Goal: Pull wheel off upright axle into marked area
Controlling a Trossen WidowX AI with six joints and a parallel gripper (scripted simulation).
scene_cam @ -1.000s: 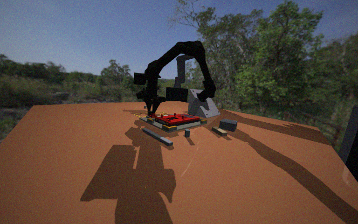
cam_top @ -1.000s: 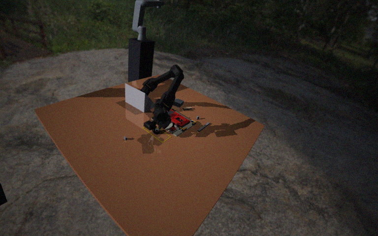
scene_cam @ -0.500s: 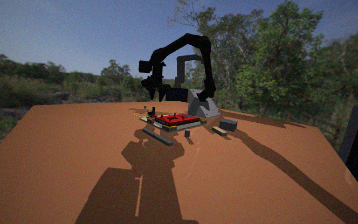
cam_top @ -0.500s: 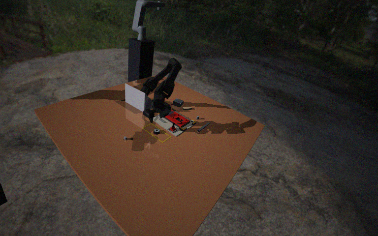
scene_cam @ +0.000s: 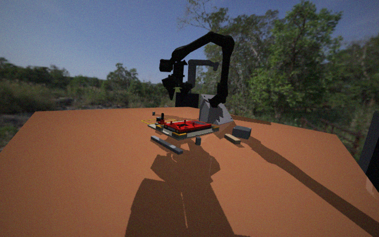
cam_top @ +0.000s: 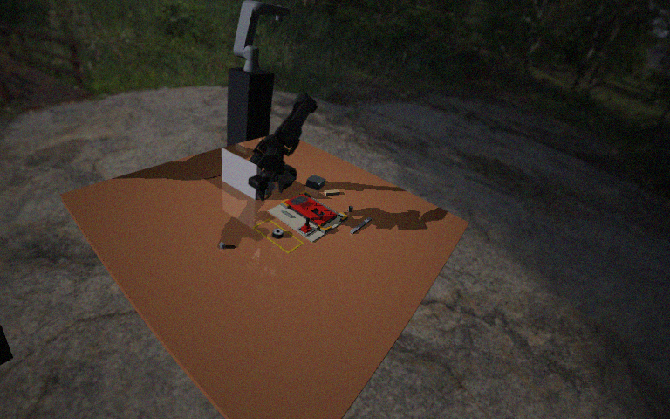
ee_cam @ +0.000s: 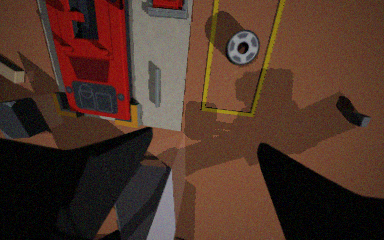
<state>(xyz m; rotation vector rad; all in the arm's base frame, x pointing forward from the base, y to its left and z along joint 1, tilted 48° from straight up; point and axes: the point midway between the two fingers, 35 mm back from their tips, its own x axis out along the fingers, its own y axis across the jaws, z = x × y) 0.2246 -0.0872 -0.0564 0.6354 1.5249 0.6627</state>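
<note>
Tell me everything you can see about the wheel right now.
The wheel is a small, pale grey disc with a dark centre hole ringed by darker cut-outs. It lies flat on the brown table, inside the yellow marked area, about midway along it. Nothing touches it but the table; the pincer is open and well clear.

In my wrist view both fingers of my tool (ee_cam: 205, 165) run off the bottom edge, so their roots are cut away. The red assembly (ee_cam: 90, 55) is clipped by the top edge there, and the yellow marked area (ee_cam: 207, 75) loses its far end too. From the exterior view, the wheel is visible just beyond the board (scene_cam: 184, 127). The upright axle (cam_top: 307, 224) is too small in the top view to make out clearly.
</note>
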